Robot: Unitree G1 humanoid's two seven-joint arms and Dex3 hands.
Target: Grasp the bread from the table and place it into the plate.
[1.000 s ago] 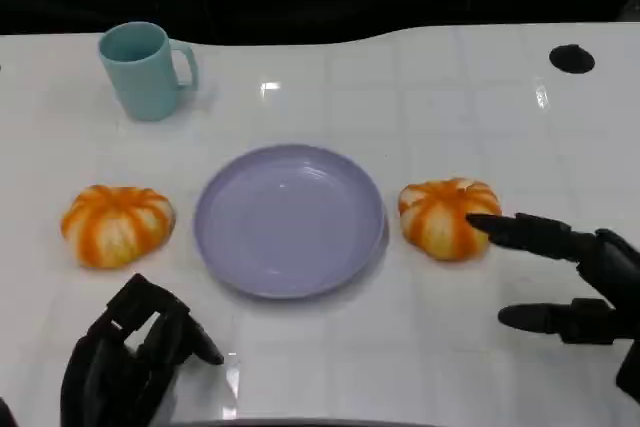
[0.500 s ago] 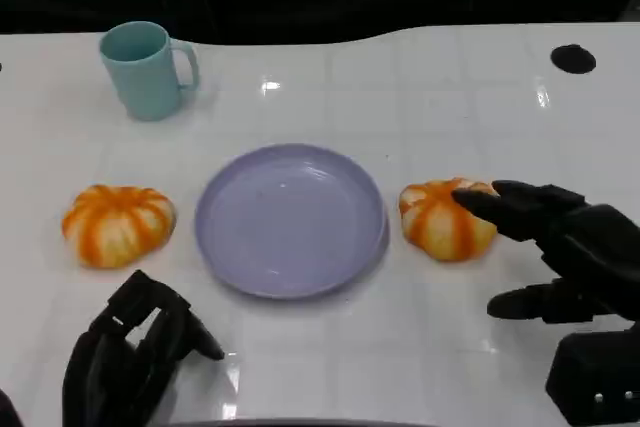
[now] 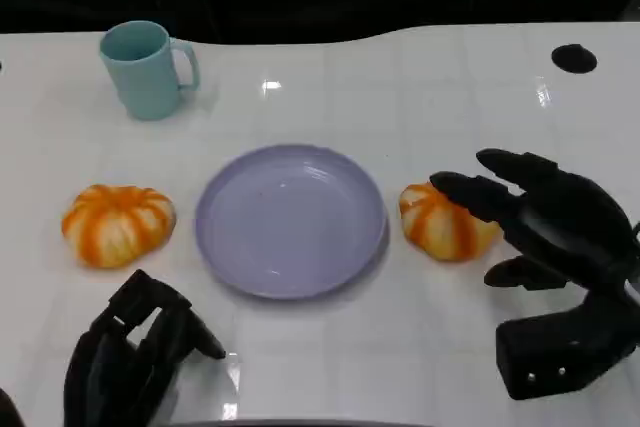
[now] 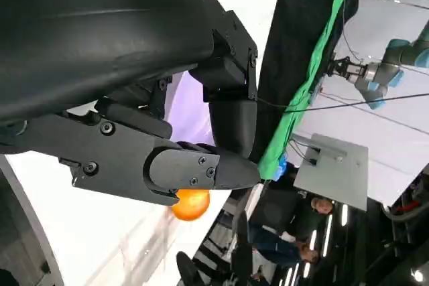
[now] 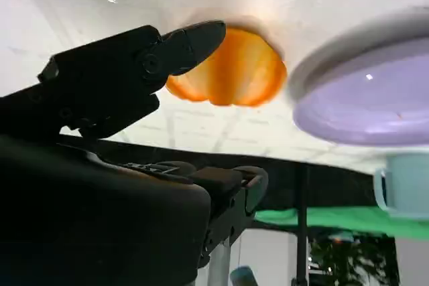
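- The bread (image 3: 447,221), an orange bun with pale stripes, lies on the white desk (image 3: 440,97) directly under the tips of the right hand's fingers (image 3: 470,190), just beside the plate's rim.
- The right hand (image 3: 545,222) hovers over that bun with its fingers spread wide and holding nothing; the upper ones reach across the bun's top, while the thumb sits lower, on the near side of the bun and apart from it. From the right wrist view, one fingertip (image 5: 194,37) overlaps the bun's edge (image 5: 231,68); contact cannot be told.
- The lilac plate (image 3: 290,219) sits just beyond those fingertips, past the bun, and holds nothing.
- A second bun (image 3: 117,224) lies to the left of the plate, ahead of the left hand's fingers.
- The left hand (image 3: 135,352) hovers low above the desk, fingers curled inward around nothing.
- A teal mug (image 3: 147,68) stands upright well beyond the left fingers, at the desk's far part.
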